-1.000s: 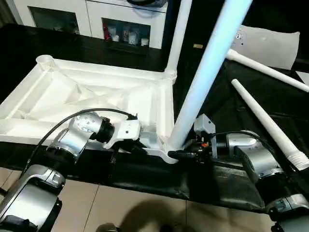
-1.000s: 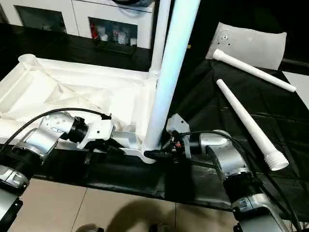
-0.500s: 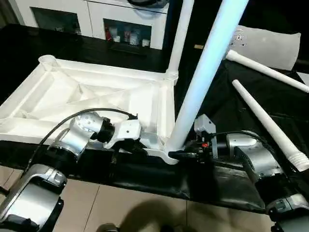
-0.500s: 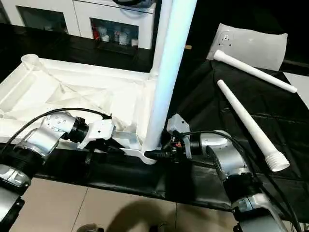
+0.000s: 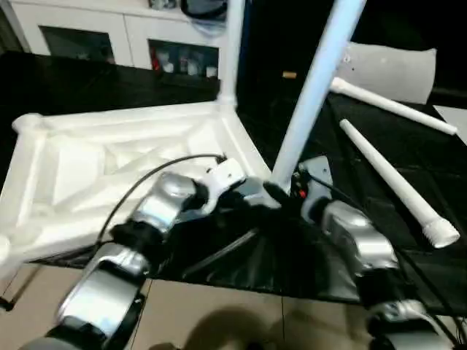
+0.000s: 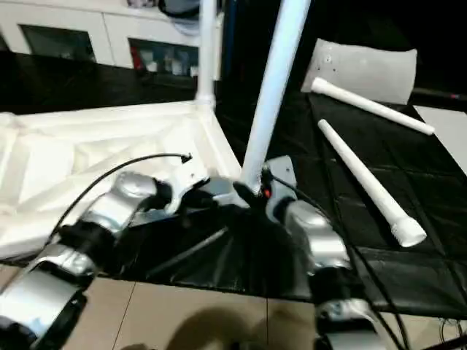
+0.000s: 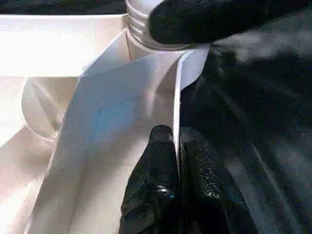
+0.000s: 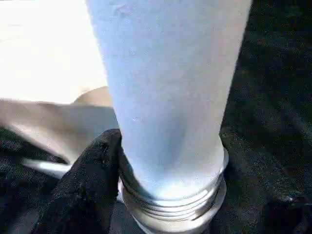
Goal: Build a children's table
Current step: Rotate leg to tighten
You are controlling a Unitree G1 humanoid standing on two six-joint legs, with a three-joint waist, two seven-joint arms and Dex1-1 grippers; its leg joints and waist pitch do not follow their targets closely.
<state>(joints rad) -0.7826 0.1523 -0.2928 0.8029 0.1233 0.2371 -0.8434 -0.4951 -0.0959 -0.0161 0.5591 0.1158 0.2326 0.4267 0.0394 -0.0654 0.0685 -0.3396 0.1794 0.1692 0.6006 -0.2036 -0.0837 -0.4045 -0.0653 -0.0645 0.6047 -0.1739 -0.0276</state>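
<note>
The white tabletop (image 5: 109, 168) lies underside up on a black cloth. One leg (image 5: 233, 51) stands in its far right socket. A second leg (image 5: 310, 87) rises from the near right corner socket. My left gripper (image 7: 176, 134) is shut on the tabletop's thin rim beside that corner, one finger (image 7: 156, 165) on the inner side of the wall. My right gripper (image 8: 170, 146) is shut on the base of this leg, with fingers (image 8: 92, 170) on either side just above its threaded collar. Two loose legs (image 5: 387, 168) (image 5: 394, 107) lie on the cloth to the right.
A white cabinet (image 5: 87, 36) with dark compartments stands behind the tabletop. A white pillow-like slab (image 5: 394, 69) lies at the back right. The black cloth (image 5: 292, 255) hangs over the near edge above a tiled floor. A black cable (image 5: 146, 182) loops over my left forearm.
Both arms have pushed forward with the near right corner, and the tabletop has swung round on the cloth. The held leg has moved with it. Both grips are unchanged.
</note>
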